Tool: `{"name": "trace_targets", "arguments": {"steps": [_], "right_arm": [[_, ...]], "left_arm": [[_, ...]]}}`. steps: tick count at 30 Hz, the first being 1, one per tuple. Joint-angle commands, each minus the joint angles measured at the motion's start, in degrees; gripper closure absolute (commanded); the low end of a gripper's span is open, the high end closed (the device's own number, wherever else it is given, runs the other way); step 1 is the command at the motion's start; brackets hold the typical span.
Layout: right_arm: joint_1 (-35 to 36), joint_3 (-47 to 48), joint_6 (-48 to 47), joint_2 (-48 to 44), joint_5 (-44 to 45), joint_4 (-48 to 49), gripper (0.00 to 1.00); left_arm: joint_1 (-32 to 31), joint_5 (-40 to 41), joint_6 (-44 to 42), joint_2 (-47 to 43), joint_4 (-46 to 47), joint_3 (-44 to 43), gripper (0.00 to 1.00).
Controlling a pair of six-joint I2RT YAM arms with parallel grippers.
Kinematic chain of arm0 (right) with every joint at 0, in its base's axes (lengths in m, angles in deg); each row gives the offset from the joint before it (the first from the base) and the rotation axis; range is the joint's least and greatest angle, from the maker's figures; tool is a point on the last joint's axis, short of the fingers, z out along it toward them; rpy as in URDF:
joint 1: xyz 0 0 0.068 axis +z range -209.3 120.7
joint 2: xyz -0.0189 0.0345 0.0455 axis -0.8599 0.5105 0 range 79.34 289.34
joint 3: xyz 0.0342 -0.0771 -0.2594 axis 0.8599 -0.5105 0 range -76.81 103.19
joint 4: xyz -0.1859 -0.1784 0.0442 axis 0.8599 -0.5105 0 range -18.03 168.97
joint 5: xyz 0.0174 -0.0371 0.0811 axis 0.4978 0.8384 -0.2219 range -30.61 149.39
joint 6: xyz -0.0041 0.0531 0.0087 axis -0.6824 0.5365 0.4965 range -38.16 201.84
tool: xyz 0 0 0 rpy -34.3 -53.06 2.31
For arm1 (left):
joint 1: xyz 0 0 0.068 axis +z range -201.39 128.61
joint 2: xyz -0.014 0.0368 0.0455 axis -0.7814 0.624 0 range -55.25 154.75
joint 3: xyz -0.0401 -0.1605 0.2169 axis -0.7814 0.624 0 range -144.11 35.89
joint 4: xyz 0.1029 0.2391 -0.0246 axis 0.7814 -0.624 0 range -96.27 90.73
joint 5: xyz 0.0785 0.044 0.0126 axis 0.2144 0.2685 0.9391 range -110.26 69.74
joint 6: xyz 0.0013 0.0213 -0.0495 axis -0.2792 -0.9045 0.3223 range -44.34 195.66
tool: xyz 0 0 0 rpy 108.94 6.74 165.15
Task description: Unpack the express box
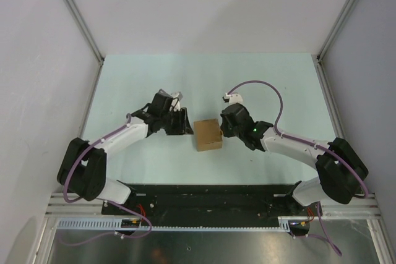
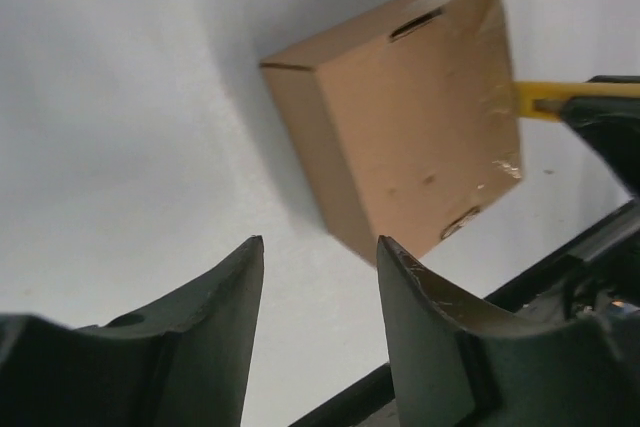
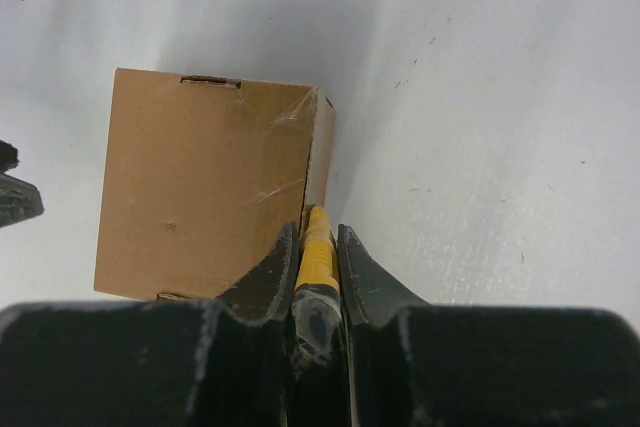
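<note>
Right pincer point(image 3: 316, 239), cutter point(image 3: 317, 259) at box point(image 3: 200, 187) edge (taped)

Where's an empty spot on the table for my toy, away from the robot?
The far half of the table, up to the back wall, is bare. So is the near strip between the box and the black base plate. The middle is crowded: the left pincer and the right pincer, gripping a yellow cutter, flank the box.

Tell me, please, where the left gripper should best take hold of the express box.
Probably across two opposite flat walls of the express box, coming from its left: the left gripper stands open there, while the right gripper's yellow cutter occupies the right edge.
</note>
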Motion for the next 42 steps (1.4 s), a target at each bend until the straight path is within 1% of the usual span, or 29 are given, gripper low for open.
{"name": "trace_targets", "arguments": {"steps": [1,3,7,9,10,11,15,16,17,22,26,32,35,40,42], "right_arm": [[0.3,2.1,-0.5,-1.0,1.1,1.5,1.0],[0.3,2.1,-0.7,-0.9,1.1,1.5,1.0],[0.4,2.1,-0.9,-0.8,1.1,1.3,1.0],[0.3,2.1,-1.0,-0.9,1.1,1.2,1.0],[0.3,2.1,-1.1,-0.8,1.1,1.1,1.0],[0.4,2.0,-1.0,-0.9,1.1,1.0,1.0],[0.2,2.1,-1.2,-0.9,1.1,1.0,1.0],[0.2,2.1,-1.2,-0.6,1.1,1.2,1.0],[0.2,2.1,-1.3,-0.7,1.2,1.2,1.0],[0.1,2.0,-1.3,-0.8,1.9,1.4,1.0],[0.0,2.1,-1.3,-0.9,2.9,1.4,1.0],[0.0,2.1,-0.9,-0.9,3.6,1.4,1.0],[0.0,2.1,-0.7,-0.7,3.5,1.4,1.0],[0.2,2.0,-0.7,-0.5,3.5,1.5,1.0],[0.2,2.1,-0.6,-0.5,3.5,1.5,1.0]], "left_arm": [[-2.1,-4.2,5.2,2.3,6.8,-1.7,0.44],[-2.9,-3.6,5.3,3.5,7.7,-2.2,0.41],[-3.5,-2.3,5.7,6.7,9.1,-3.2,0.4],[-3.5,-1.2,5.5,7.7,9.0,-3.4,0.45],[-3.5,-0.4,5.5,7.8,9.1,-3.3,0.48],[-3.5,-0.1,5.2,7.8,9.3,-3.1,0.56],[-3.5,0.4,4.6,7.5,9.2,-1.0,0.7],[-3.5,0.8,4.6,7.4,9.2,-0.7,0.75],[-3.4,1.0,4.5,7.1,9.2,0.2,0.76],[-2.9,4.8,3.1,4.7,8.7,3.3,0.78],[-1.6,4.8,2.5,4.1,8.1,5.5,0.8],[-1.1,5.7,2.4,4.6,8.0,6.2,0.81],[-0.6,6.2,2.4,4.6,7.7,6.7,0.83],[0.2,8.0,1.6,3.9,7.5,7.4,0.9],[0.2,8.3,1.4,3.8,7.3,7.4,0.9]]}}
